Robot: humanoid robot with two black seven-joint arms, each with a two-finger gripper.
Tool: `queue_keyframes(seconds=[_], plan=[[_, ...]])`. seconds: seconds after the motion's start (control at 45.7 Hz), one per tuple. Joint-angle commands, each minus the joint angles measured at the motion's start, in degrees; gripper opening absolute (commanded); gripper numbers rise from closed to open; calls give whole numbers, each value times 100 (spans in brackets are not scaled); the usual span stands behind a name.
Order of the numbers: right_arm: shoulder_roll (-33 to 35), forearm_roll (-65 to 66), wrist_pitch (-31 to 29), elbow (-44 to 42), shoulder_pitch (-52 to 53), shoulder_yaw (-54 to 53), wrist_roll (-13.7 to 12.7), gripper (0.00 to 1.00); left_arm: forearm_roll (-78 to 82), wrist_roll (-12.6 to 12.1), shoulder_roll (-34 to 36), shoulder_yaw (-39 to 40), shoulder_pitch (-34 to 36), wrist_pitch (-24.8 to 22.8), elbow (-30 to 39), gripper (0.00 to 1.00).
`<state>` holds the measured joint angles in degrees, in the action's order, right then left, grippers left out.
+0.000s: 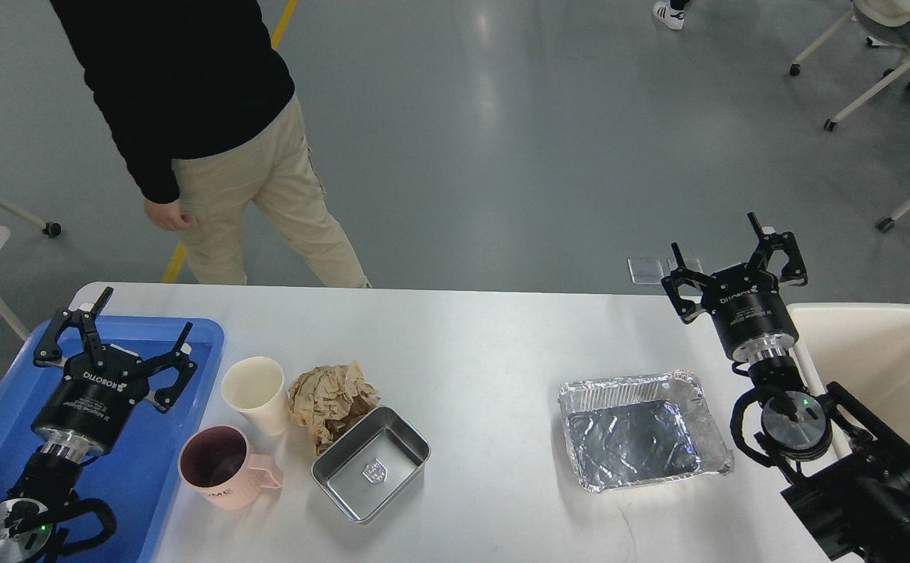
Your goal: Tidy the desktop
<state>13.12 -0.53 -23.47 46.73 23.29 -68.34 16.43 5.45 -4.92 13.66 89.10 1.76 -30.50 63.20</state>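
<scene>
Across the desktop (486, 344), wide and white, nothing sorted yet: paper cup (256, 393), pink mug (220, 467), crumpled brown paper (332, 401) and steel tray (370, 463) bunched toward the near-left part, cup and paper touching, steel tray just against the paper's near side. Foil tray (639, 428) alone toward the right edge, empty and a bit dented. Blue tray (142, 461) along the left edge, cream bin (885, 367) off the right edge beside the desk.

Left gripper (115, 344) over the blue tray, fingers spread wide, nothing between them. Right gripper (734, 270) up above the far-right corner, fingers likewise spread, nothing held. Person in black top and beige trousers (213, 141) standing past the far edge, clear of both arms.

Looks like the opening of the job, both arms poised, no pickup begun. Likely split: rubbish to the bin, dishes to the blue tray, though only a guess from the layout. Right side closest to the foil tray, so a reach down and inward onto its rim, thin wall, light pinch needed or more crumpling. Left side closest to the paper cup and mug; tight cluster there, so a careful approach between cup and mug to avoid knocking either one over.
</scene>
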Motion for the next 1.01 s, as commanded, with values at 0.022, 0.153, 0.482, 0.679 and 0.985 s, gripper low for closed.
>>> queue_keyframes(seconds=[0.022, 0.153, 0.482, 0.679, 0.985], plan=[[-11, 0, 17, 3, 0, 14, 1, 100, 0, 0, 5, -7, 9, 27, 0, 98], [-2, 0, 18, 3, 0, 14, -8, 100, -9, 0, 22, -15, 35, 53, 0, 97], [-20, 0, 35, 3, 0, 14, 1, 100, -9, 9, -13, -15, 53, 97, -9, 97], [-20, 0, 26, 11, -9, 14, 1, 100, -9, 9, -30, -24, 35, 106, -9, 97], [-11, 0, 26, 20, 0, 14, 1, 100, -9, 9, -22, -24, 35, 106, -9, 97]])
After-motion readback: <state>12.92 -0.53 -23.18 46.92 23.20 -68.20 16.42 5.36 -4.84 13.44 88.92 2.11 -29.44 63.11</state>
